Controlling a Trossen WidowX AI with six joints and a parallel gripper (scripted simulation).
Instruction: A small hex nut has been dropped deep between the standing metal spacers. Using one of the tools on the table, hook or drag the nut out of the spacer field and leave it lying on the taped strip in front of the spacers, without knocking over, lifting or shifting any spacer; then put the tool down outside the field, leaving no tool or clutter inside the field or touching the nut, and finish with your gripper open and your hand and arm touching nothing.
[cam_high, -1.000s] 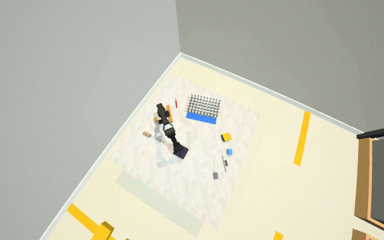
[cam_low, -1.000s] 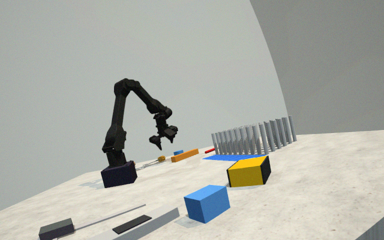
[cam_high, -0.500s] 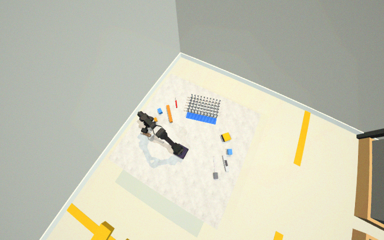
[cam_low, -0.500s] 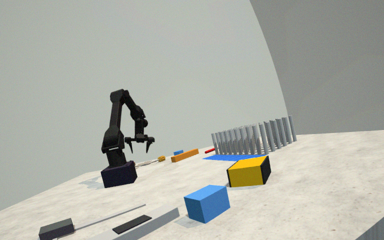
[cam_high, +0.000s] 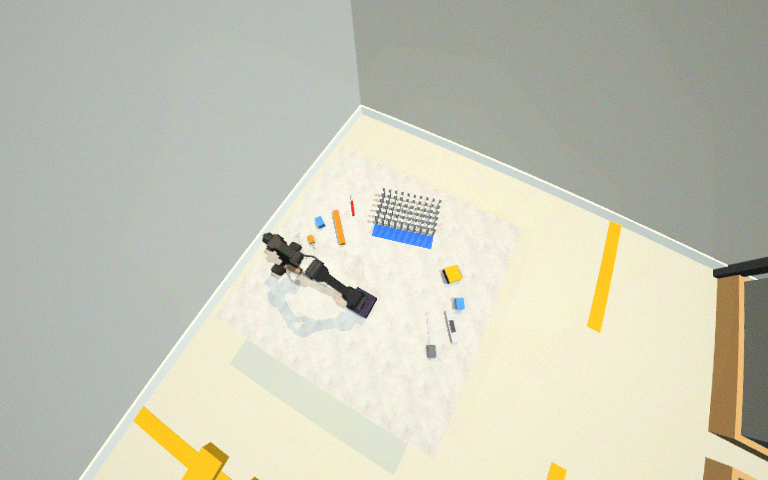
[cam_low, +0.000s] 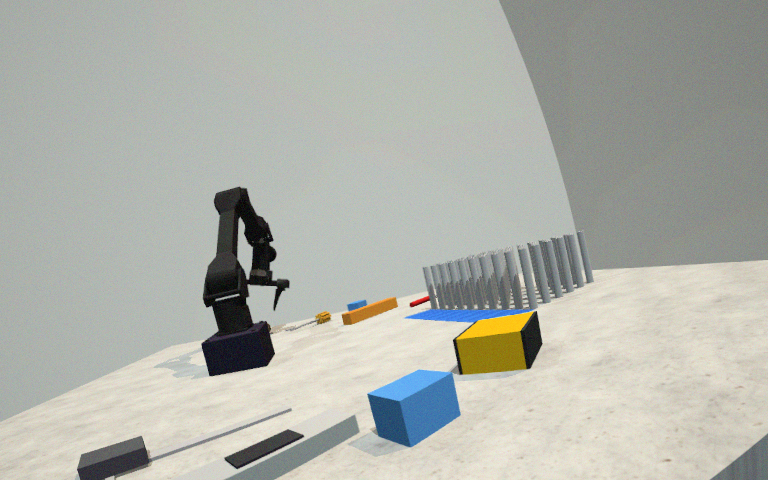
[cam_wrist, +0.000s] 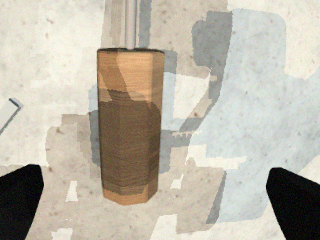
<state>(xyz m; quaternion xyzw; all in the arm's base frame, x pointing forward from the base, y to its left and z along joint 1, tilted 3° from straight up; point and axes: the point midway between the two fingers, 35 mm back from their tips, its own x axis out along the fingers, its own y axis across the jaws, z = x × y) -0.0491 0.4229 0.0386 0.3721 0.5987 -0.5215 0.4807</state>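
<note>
place: workshop-like | signs: orange-handled tool (cam_high: 310, 239) (cam_low: 322, 317); yellow floor stripes (cam_high: 604, 277); robot arm (cam_high: 334, 281) (cam_low: 227, 237)

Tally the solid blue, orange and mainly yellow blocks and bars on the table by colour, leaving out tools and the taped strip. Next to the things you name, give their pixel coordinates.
Blue blocks (cam_high: 320, 222) (cam_high: 459, 303) (cam_low: 356, 305) (cam_low: 433, 404): 2
Yellow block with black ends (cam_high: 453, 273) (cam_low: 491, 350): 1
Orange bar (cam_high: 338, 227) (cam_low: 369, 311): 1
Total: 4
</note>
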